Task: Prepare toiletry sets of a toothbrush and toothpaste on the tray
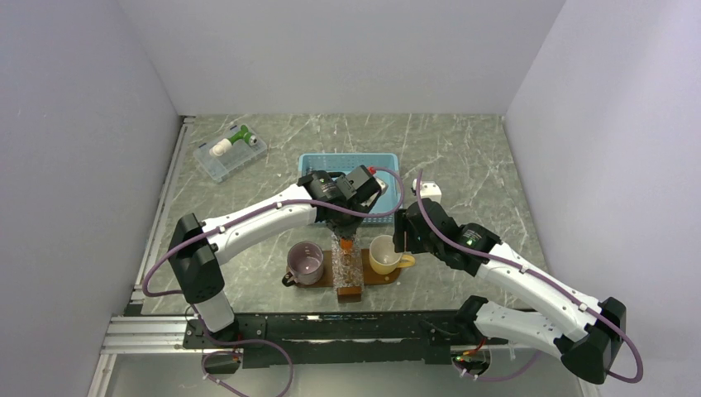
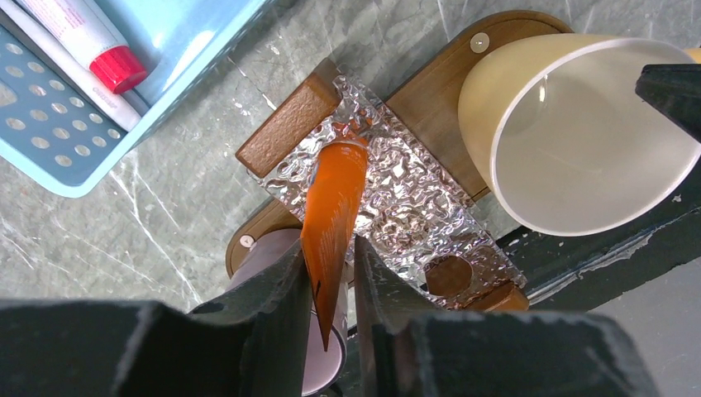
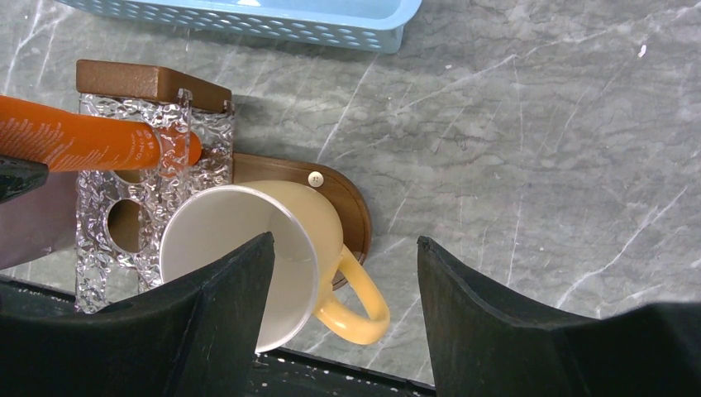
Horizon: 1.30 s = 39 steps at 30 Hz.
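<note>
Progress: early. The toothpaste (image 2: 331, 207), an orange tube, stands tilted with its cap end entering the clear dimpled holder (image 2: 405, 190) at the middle of the tray (image 2: 430, 99). No brush is on the tray. A pale slim stick, probably the toothbrush (image 2: 99, 98), lies in the blue basket (image 2: 50, 124) beside a white tube with a red cap. I judge one item to be nearly placed and at least the brush outstanding.

Left tool (image 2: 329, 248): its fingers closely flank the tube's flat end, with a sliver of gap on one side. Whether it is pinching cannot be told.

Right tool (image 3: 343, 244): spread wide above the yellow mug (image 3: 240, 248), holding nothing.

Views compared:
- The left wrist view alone shows the basket's stock and the gap at the fingers.
- The right wrist view shows the mug's handle, and it shows clearly an unfilled hole in the holder.
- The top view shows the purple mug (image 1: 305, 262) at the tray's other end and alone shows a clear box (image 1: 230, 153) far back on the counter (image 1: 463, 165).
</note>
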{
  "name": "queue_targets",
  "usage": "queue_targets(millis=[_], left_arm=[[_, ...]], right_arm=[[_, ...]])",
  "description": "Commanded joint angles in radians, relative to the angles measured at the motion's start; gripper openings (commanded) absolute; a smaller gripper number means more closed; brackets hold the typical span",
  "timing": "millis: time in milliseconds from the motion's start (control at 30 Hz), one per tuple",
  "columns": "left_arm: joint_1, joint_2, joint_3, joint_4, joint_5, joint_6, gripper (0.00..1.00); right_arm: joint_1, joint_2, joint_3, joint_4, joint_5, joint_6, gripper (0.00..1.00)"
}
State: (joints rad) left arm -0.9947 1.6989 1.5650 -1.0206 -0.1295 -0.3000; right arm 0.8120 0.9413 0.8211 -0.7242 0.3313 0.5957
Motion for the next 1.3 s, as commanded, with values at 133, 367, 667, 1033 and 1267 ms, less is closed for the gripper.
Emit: queue_targets(millis=[133, 367, 667, 1033, 1267], left_arm=[[-0.007, -0.011, 0.056, -0.026, 0.002, 0.015, 0.40], [-0.007, -0.026, 0.121, -0.059, 0.005, 0.026, 0.49], [-0.007, -0.071, 0.213, -0.098, -0.042, 0.041, 0.60], [0.034, -0.093, 0.322, -0.133, -0.073, 0.033, 0.75], [0.145, -0.106, 0.337, -0.086, -0.007, 0.037, 0.99]], right_arm=[[-0.005, -0.010, 0.006, 0.037, 0.000, 0.000, 0.66], [-0.005, -0.012, 0.026, 0.028, 0.006, -0.003, 0.67], [-0.004, -0.012, 0.083, 0.009, 0.019, -0.018, 0.67], [-0.004, 0.021, 0.198, -0.020, 0.028, -0.055, 0.67], [-0.004, 0.026, 0.263, -0.044, 0.058, -0.075, 0.68]])
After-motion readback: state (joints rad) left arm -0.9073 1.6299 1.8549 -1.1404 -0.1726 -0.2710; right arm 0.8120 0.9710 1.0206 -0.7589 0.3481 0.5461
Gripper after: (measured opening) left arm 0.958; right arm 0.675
